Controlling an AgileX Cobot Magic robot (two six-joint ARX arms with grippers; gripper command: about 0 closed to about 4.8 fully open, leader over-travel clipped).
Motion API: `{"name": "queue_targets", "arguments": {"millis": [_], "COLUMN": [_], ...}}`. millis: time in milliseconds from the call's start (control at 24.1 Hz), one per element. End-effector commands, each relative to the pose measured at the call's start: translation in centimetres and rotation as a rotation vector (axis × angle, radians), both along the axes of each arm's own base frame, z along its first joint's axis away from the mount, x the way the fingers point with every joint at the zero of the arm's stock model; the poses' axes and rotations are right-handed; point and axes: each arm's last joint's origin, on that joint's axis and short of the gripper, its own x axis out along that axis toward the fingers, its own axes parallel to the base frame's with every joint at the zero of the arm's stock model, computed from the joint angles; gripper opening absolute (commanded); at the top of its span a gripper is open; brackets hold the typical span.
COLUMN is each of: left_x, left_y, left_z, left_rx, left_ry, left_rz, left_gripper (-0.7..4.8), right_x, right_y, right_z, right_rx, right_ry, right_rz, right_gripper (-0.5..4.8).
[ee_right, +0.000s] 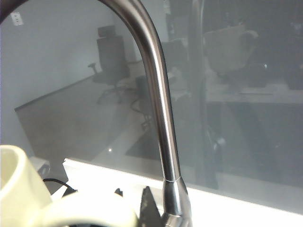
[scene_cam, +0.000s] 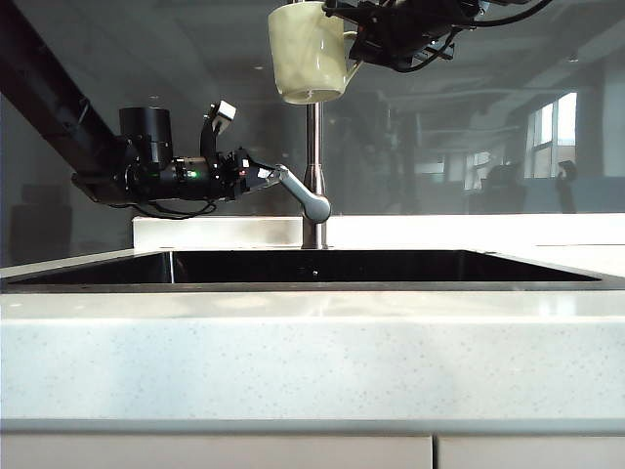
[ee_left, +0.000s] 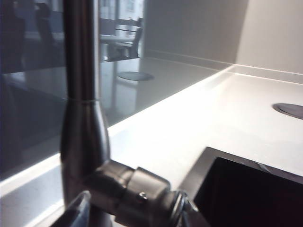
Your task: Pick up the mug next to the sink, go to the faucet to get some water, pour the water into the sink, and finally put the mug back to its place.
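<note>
Water-fetching step. The right gripper (scene_cam: 354, 44), clamped on the handle of the mug (scene_cam: 308, 54), holds the mug upright high beside the neck of the faucet (scene_cam: 313, 147), above the sink (scene_cam: 381, 266). The left gripper (scene_cam: 256, 176), jaws part open, sits at the faucet's lever (scene_cam: 301, 193), which lies between its fingers but is not pinched. No water is visible. Judged next: the left gripper must swing the lever, with the mug's mouth placed under the spout.

Black arms (scene_cam: 161, 171), looped cables, one green light
</note>
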Motion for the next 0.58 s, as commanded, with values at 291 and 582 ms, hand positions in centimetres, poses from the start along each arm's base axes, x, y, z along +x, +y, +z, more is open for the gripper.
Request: {"name": "queue_targets", "arguments": {"millis": [291,582], "left_x": [0.68,0.45], "left_y": [0.76,1.12], "left_z": [0.73,1.11], "left_rx": [-0.028,-0.041], "left_ry": [-0.057,-0.033], "left_rz": [0.321,0.202], "left_gripper": [2.38,2.42], "right_x": [-0.56,-0.55], "right_y": [-0.15,-0.20], "right_z": [2.08,2.05], "right_rx": [0.064,0.063], "right_ry": [-0.104,-0.100], "right_rz": [0.010,0.008], "right_gripper": [-0.02,-0.02]}}
